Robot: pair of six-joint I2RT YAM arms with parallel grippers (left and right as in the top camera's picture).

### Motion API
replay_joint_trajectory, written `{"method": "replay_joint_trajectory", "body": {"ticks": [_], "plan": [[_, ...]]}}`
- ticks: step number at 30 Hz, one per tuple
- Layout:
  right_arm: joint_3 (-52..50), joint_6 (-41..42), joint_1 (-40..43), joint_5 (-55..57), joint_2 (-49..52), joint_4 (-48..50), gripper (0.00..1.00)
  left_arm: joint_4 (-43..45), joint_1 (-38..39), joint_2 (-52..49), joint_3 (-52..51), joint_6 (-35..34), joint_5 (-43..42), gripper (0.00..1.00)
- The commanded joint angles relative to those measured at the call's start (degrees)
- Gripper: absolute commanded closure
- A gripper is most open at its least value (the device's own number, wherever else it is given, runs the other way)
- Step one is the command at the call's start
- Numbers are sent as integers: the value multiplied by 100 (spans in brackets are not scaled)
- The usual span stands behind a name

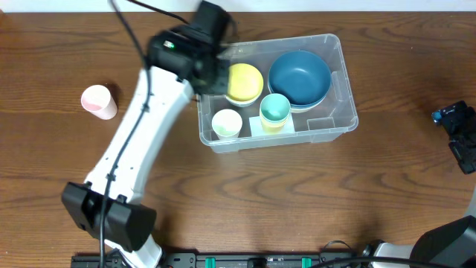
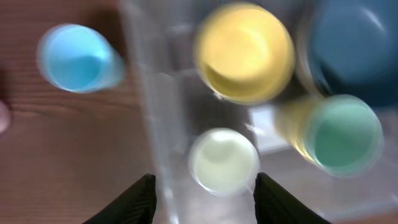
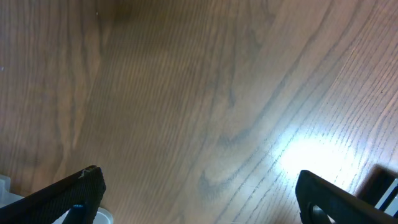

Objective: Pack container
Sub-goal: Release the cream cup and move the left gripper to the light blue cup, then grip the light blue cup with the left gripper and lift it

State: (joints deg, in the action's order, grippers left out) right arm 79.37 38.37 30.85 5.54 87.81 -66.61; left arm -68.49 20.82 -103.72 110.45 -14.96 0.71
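Note:
The clear container stands at the table's middle. It holds a yellow bowl, a dark blue bowl, a teal cup nested in a yellow cup, and a pale cup. My left arm hangs over the container's left edge. In the blurred left wrist view my left gripper is open and empty, above the container wall and the pale cup. A light blue cup stands on the table just outside that wall. My right gripper is open and empty over bare wood at the far right.
A pink cup stands on the table to the left of my left arm. The left arm's base sits at the front left. The table is dark brown wood.

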Motion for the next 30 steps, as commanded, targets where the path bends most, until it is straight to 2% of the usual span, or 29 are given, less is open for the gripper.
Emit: {"method": "replay_joint_trajectory", "body": {"ticks": [1, 6, 12, 19, 30], "plan": [[0, 59, 26, 20, -15, -2, 1, 192, -599, -44, 46, 44, 256, 49], [0, 57, 26, 22, -15, -4, 1, 634, -1217, -122, 46, 55, 234, 49], [0, 57, 26, 22, -15, -2, 1, 765, -1587, -699, 44, 111, 236, 48], [0, 57, 26, 20, -15, -2, 1, 979, -2149, -1445, 42, -299, -57, 48], [0, 59, 26, 22, -15, -2, 1, 1110, -2288, -2302, 42, -297, -181, 49]]}}
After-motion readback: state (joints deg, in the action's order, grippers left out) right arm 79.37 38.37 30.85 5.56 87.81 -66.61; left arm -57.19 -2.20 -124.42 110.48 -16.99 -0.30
